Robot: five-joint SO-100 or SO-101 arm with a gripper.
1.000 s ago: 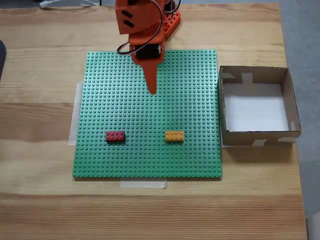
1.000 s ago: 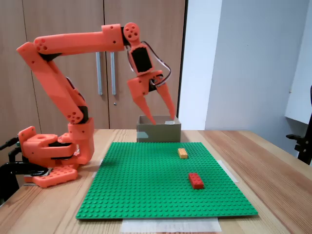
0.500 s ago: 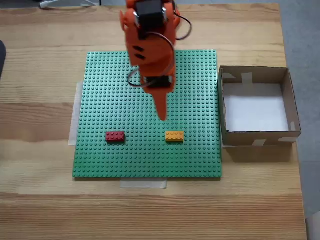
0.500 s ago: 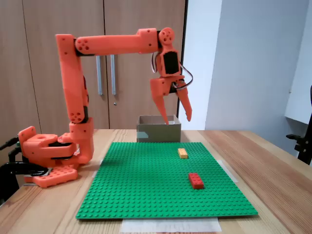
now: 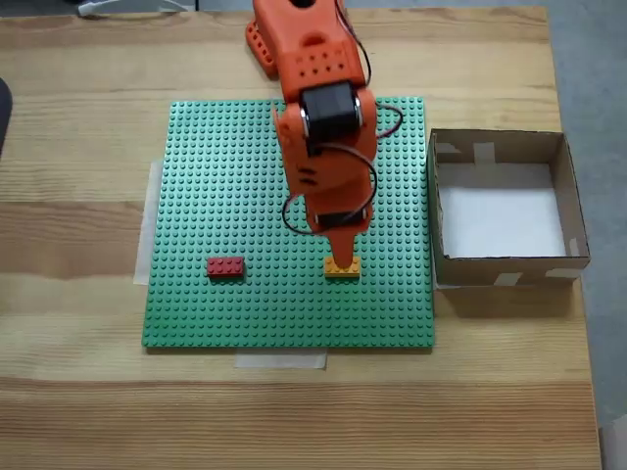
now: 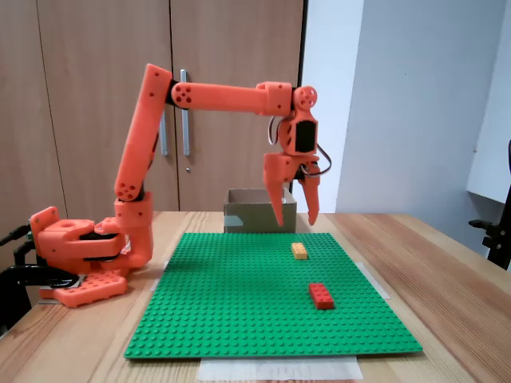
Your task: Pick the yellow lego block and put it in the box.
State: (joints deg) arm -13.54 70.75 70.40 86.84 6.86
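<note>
1. The orange arm (image 6: pixel 215 92) reaches out over the green baseplate (image 5: pixel 225 196), and the pincer (image 6: pixel 294 220) hangs tips down above the yellow brick (image 6: pixel 299 250), clear of it in a fixed view.
2. The two fingers stand apart with open air between them, so the pincer is open and grips nothing.
3. From above, the pincer (image 5: pixel 341 257) covers the top edge of the yellow brick (image 5: pixel 342 268); the brick sits flat on the baseplate, toward its lower right in that view.
4. The red brick (image 5: pixel 225 266) lies on the same row, well to the left in a fixed view; from the side it (image 6: pixel 321 295) is nearer the camera than the yellow one.
5. The box (image 5: pixel 578 211) stands on the wooden counter (image 5: pixel 78 147) just beside the baseplate's right edge, white bottom showing, pale tape on its walls.
6. No brand, label or writing can be read anywhere.
7. Pale tape strips (image 5: pixel 280 360) peek from under the baseplate's edges.
</note>
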